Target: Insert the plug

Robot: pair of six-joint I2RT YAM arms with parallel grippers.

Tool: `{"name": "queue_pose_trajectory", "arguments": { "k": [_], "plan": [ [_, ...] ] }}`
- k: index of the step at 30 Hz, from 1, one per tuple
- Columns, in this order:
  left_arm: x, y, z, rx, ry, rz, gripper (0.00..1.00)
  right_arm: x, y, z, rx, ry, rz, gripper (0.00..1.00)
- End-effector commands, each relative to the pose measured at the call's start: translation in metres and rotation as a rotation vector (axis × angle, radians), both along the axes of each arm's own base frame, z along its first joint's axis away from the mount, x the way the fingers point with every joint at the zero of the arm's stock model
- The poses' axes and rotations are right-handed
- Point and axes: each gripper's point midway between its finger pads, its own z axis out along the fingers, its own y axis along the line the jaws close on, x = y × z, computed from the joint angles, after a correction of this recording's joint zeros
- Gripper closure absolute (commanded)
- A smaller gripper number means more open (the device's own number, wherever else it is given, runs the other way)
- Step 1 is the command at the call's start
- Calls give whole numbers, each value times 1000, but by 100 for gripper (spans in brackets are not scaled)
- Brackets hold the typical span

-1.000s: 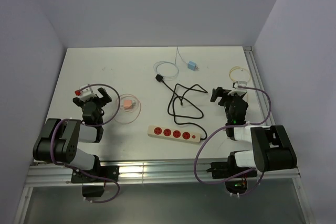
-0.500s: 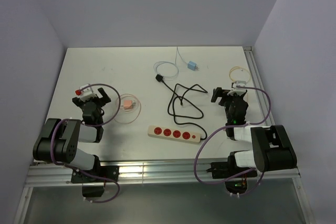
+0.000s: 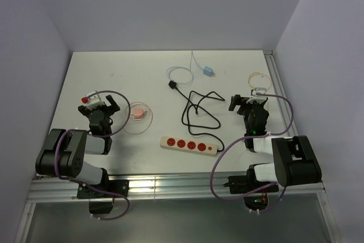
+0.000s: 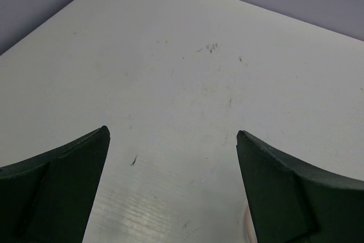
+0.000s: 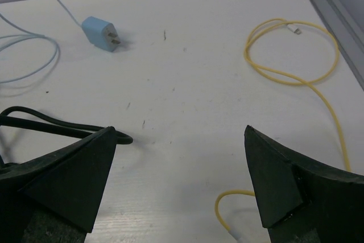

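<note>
A cream power strip [image 3: 188, 145] with red sockets lies near the front middle of the table. Its black cable [image 3: 199, 110] loops back to a black plug [image 3: 172, 85] lying loose behind it. A bend of the cable also shows in the right wrist view [image 5: 68, 129]. My left gripper [image 3: 100, 103] is open and empty at the front left, over bare table [image 4: 170, 140]. My right gripper [image 3: 248, 101] is open and empty at the front right, right of the cable [image 5: 179, 135].
A blue charger [image 3: 208, 71] with a pale cable lies at the back, also in the right wrist view [image 5: 101, 33]. A yellow cable [image 5: 296, 55] coils at the right by a metal rail [image 3: 277, 92]. A pink coiled item [image 3: 138, 113] lies right of the left gripper.
</note>
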Motion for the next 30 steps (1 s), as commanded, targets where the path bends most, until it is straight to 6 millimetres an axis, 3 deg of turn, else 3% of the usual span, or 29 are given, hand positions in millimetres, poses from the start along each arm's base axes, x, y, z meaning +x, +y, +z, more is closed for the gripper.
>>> {"name": "queue_pose_trajectory", "arguments": {
  "k": [1,2,3,4,5,7,9,10,12,13,14,15,16,18,19,20,21,22,24,25,26,27,28,29,30],
  "plan": [
    [9,5,35,15,-80,14,0,7,-18,39,-16,-115,-103,0],
    [3,10,23,22,17,52,1,9,-10,45,-37,-117,-91,0],
    [12,0,39,13,-2,49,0,7,-7,36,-58,-58,-89,0],
    [13,0,38,1,28,74,1,13,-8,51,-66,-70,-118,0],
    [5,9,24,-65,90,167,0,10,0,39,-80,3,-112,0],
    [7,14,35,-156,89,257,0,12,4,49,-31,10,-140,0],
    [2,11,36,-199,148,287,0,4,3,42,-15,60,-177,0],
    [0,11,39,-237,148,304,1,0,5,54,46,31,-188,0],
    [-4,14,60,-390,81,380,0,-12,2,45,43,94,-202,0],
    [-27,19,39,-405,188,454,1,-15,2,65,154,65,-238,0],
    [-35,20,47,-604,91,545,1,-20,-3,66,216,89,-291,0],
    [-40,18,54,-682,83,568,0,-34,-8,53,236,172,-341,0],
    [-46,13,52,-722,112,558,1,-33,-3,67,248,160,-307,0],
    [-44,2,69,-711,114,412,0,-39,1,63,242,229,-286,0],
    [-37,-20,78,-758,126,272,0,-33,4,74,270,245,-279,0],
    [-39,-29,92,-747,106,178,1,-40,2,64,251,333,-291,0],
    [-41,-41,89,-748,130,91,1,-36,10,67,259,361,-235,0],
    [-43,-61,102,-758,126,-52,1,-28,7,75,229,364,-219,0],
    [-50,-75,99,-774,145,-144,1,-19,17,81,224,387,-163,0],
    [-54,-91,102,-792,160,-236,0,-2,26,91,249,407,-120,0],
    [-57,-97,104,-793,149,-284,1,6,31,92,257,447,-92,0],
    [-60,-104,104,-800,156,-323,2,23,36,72,257,531,-79,0],
    [-62,-112,104,-806,166,-371,5,49,47,104,262,487,-10,0],
    [-67,-122,100,-820,196,-432,6,60,51,100,245,537,13,0],
    [-69,-129,101,-829,200,-475,7,80,53,66,196,645,17,0]
  ]
}}
